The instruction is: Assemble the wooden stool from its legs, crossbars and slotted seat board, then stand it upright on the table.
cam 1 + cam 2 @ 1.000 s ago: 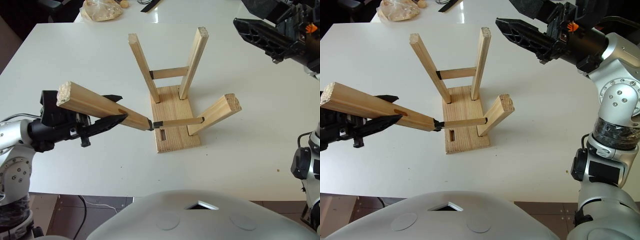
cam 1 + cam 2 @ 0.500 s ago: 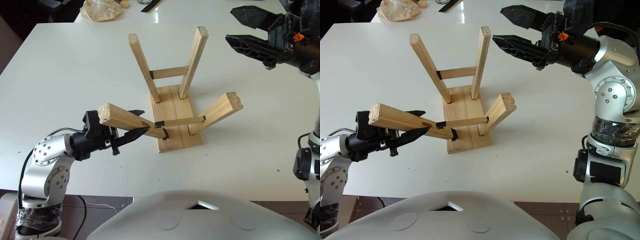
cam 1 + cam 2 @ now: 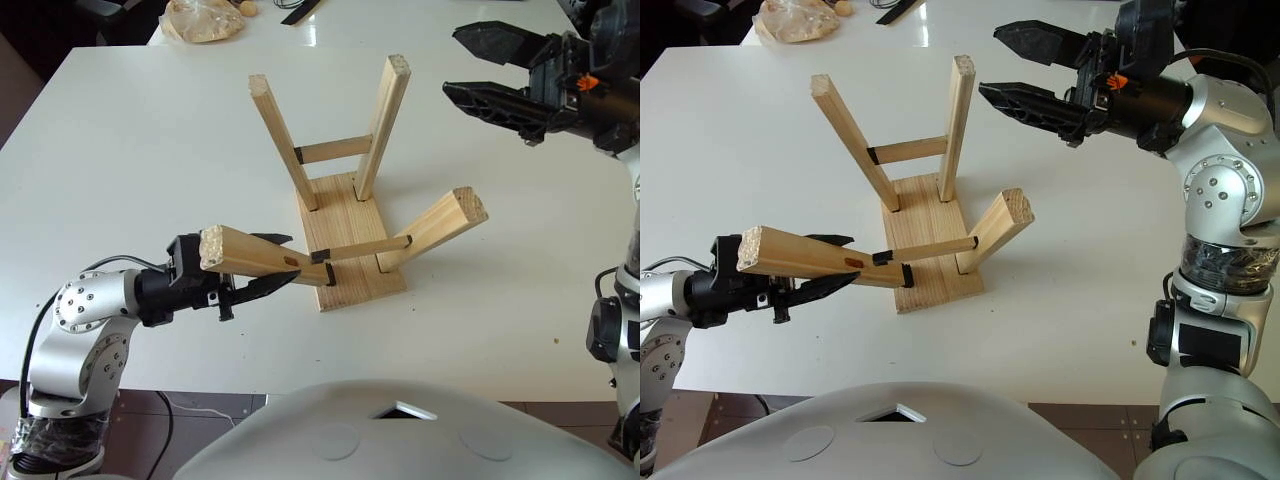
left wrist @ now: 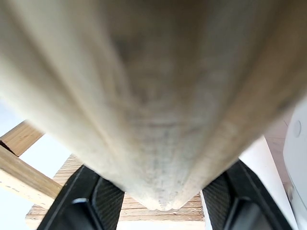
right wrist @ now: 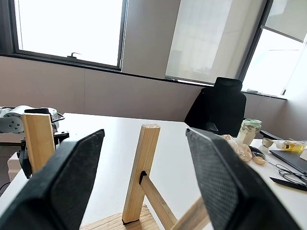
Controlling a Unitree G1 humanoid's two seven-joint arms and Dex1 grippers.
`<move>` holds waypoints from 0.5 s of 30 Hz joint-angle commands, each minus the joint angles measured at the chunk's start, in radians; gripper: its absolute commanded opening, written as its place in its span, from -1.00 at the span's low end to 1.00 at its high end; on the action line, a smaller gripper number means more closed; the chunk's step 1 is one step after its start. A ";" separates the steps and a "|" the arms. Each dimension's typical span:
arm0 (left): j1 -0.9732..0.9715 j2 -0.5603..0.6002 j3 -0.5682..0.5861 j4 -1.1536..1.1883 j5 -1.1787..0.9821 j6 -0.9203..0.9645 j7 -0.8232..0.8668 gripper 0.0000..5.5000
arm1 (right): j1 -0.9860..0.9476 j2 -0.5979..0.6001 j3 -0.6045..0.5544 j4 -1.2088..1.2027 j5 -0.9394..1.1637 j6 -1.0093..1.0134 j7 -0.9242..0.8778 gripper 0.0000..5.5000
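Note:
The slotted seat board point(image 3: 352, 225) lies flat on the white table point(image 3: 150, 130). Two legs point(image 3: 380, 125) joined by a crossbar point(image 3: 333, 150) stand upright on its far end. My left gripper point(image 3: 290, 258) is shut on a third leg point(image 3: 255, 258), held slanted with its lower end at the board's near left corner. A thin crossbar point(image 3: 360, 247) sticks out towards it from the fourth leg point(image 3: 435, 228), which leans right off the board. Up close the held leg point(image 4: 153, 96) sits between the black fingers point(image 4: 86, 201). My right gripper point(image 3: 452, 60) hangs open above the table, right of the upright legs.
A crumpled plastic bag point(image 3: 205, 18) and a dark cable point(image 3: 300, 8) lie at the table's far edge. Bare tabletop surrounds the stool on both sides. The right wrist view looks past its fingers point(image 5: 62, 182) at an upright leg point(image 5: 141, 172) and an office chair point(image 5: 220, 108) behind.
My left arm pulled in and swung the held leg, bringing its lower end down to the board's near corner. The right gripper came down and leftwards towards the upright legs.

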 commanded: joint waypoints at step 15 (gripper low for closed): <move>-0.053 0.102 -0.125 -0.005 0.118 0.042 0.044 -0.26 | 0.041 0.022 0.046 -0.077 -0.013 -0.022 -0.030 0.14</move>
